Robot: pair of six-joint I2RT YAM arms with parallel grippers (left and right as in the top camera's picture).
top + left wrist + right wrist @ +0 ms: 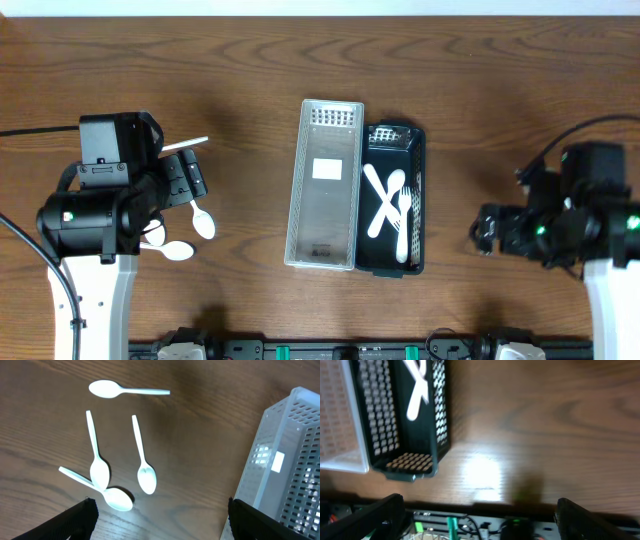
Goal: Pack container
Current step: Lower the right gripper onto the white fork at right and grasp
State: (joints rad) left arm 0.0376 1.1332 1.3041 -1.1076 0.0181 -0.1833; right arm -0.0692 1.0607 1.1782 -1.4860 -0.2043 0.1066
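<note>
Overhead, the wooden counter (pixel 480 90) carries a clear basket (pixel 325 185) at its middle, with a black basket (pixel 395 200) touching its right side. White cutlery (pixel 390 200) lies crossed inside the black basket. At the left, the left hand (pixel 185 180) hangs above the loose spoons (pixel 201 220), which lie on the bare wood well apart from both baskets. At the right, the right hand (pixel 485 230) points toward the baskets and is well apart from them.

From the left wrist, the fingers (pixel 80 520) sit at the bottom corners, spread wide and released, with nothing between them. Four loose spoons lie below. The topmost spoon (pixel 125 391) lies crosswise and alone. Two lie with bowls toward the camera, and the left of these crosses over a fourth spoon (pixel 117 499). A corner of the clear basket shows at the right edge.

From the right wrist, the fingers (pixel 375 520) are likewise spread and released, grasping nothing. One end of the black basket fills the upper left with pale cutlery in it, and the clear basket is pressed against its far side.
</note>
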